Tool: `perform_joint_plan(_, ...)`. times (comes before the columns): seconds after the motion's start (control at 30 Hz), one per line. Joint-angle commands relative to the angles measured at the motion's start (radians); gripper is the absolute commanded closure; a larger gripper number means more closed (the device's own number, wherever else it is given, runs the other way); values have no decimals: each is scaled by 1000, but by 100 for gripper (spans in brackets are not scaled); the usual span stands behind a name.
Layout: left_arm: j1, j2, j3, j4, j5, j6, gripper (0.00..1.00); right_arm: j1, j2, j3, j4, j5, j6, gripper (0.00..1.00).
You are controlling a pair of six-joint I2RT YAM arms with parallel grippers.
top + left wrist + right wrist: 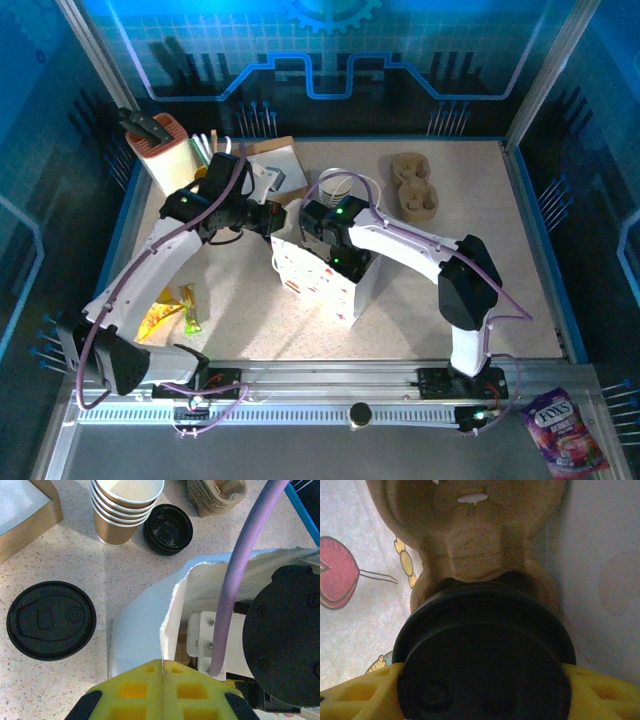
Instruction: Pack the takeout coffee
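Note:
A takeout coffee cup with a black lid [485,650] sits between the yellow fingers [600,690] of my right gripper [485,680], which is shut on it inside the white printed paper bag [312,278]. Just below the cup lies a beige pulp carrier [470,530] at the bag's bottom. My left gripper [163,664] is shut on the bag's torn white rim [172,605], holding the mouth apart. A stack of lidless tan cups [126,505] stands behind the bag, with a pile of black lids [168,529] beside it and one lid [51,620] lying apart.
More pulp carriers [413,186] lie at the back right. A cardboard box [275,165] and an orange-and-white holder [162,150] stand at the back left. Snack packets [170,310] lie near the front left. A candy bag [563,430] rests off the table's front right.

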Motion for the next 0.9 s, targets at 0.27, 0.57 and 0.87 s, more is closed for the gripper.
perform_joint_plan(0.27, -4, -22, -12, -8, 26, 20, 100, 38, 11, -12, 28, 58, 15, 20)
perform_joint_plan(0.57, -5, -26, -16, -8, 23, 21, 100, 45, -2, -15, 38, 46, 23, 13)
perform_joint_plan(0.87, -4, -30, -19, -4, 24, 22, 100, 44, 9, 12, 47, 40, 12, 5)
